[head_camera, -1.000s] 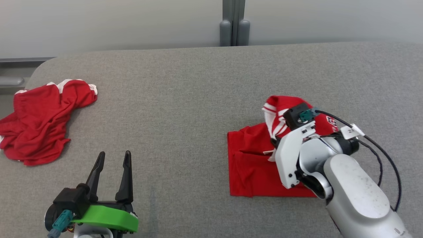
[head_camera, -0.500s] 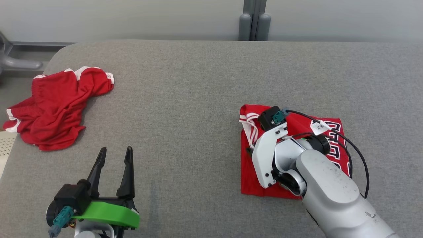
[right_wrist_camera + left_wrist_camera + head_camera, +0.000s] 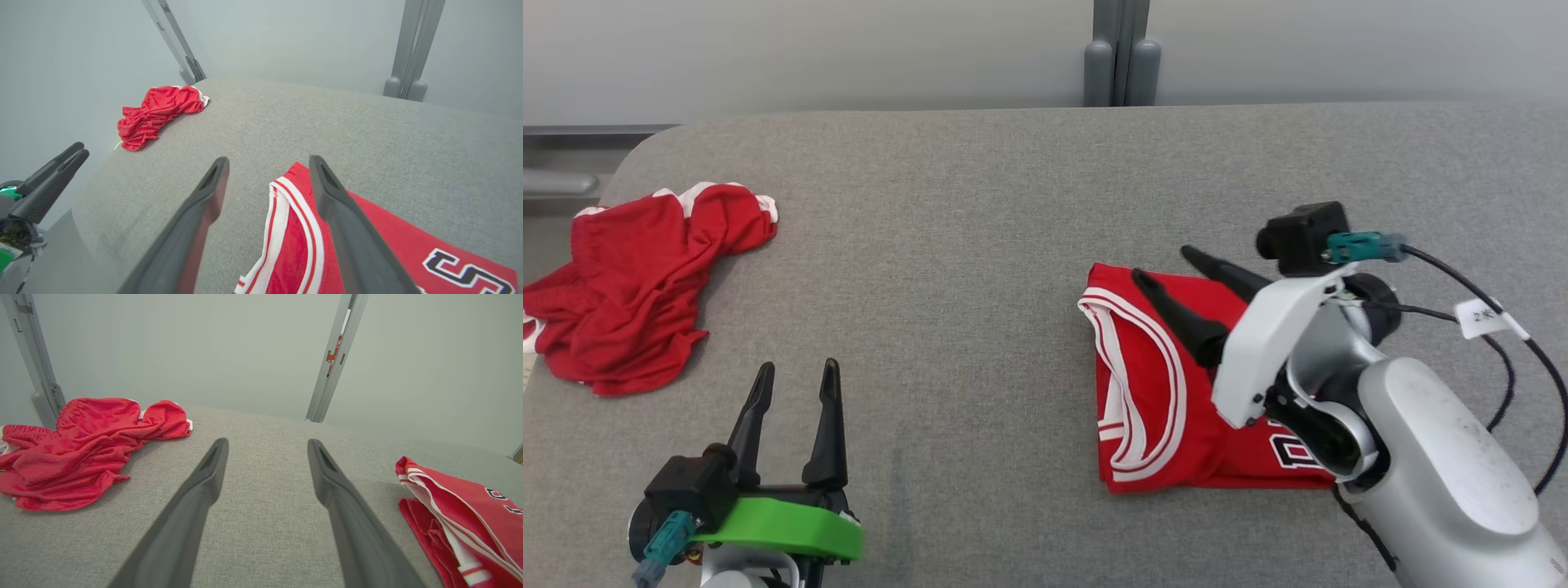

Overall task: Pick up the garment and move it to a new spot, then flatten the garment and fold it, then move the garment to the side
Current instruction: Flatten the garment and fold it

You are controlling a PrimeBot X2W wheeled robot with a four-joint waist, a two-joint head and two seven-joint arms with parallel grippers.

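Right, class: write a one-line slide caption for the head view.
Right gripper open over the folded red jersey on the grey table; left gripper open, empty; crumpled red garment far left.

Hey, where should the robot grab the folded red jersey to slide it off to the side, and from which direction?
Probably its striped-trim edge, on the robot's left side of the folded jersey. In the left wrist view the layers there stack up, slightly raised off the grey table, so they can be scooped from beneath. Come in low from the left, pinching every layer.
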